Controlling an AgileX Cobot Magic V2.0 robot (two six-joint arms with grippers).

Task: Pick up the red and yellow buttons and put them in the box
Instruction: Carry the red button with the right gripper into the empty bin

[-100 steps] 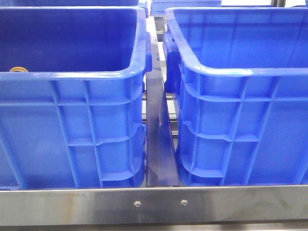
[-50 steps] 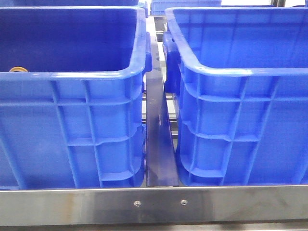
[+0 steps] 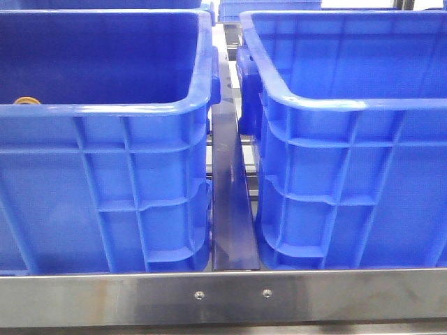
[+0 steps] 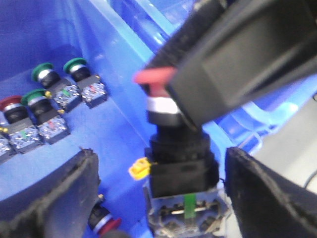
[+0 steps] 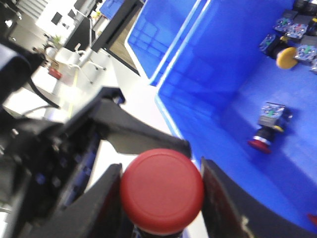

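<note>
A red button (image 5: 162,191) with a domed cap sits between my right gripper's (image 5: 161,171) fingers, which are shut on the cap. In the left wrist view the same button's black body (image 4: 182,166) hangs from that gripper, between my left gripper's (image 4: 161,153) fingers. These stand wide apart and do not touch it. A yellow button (image 5: 286,57) and another red button (image 5: 266,133) lie on the floor of a blue crate (image 5: 208,64). The front view shows two alike blue crates, left (image 3: 105,112) and right (image 3: 335,105), and neither gripper. I cannot tell which one is the box.
Three green-capped switches (image 4: 43,75) and a red one (image 4: 11,105) lie on a crate floor below my left gripper; another red cap (image 4: 106,225) lies by its finger. A small orange-yellow round thing (image 3: 26,101) shows inside the left crate. A steel rail (image 3: 223,296) runs along the front.
</note>
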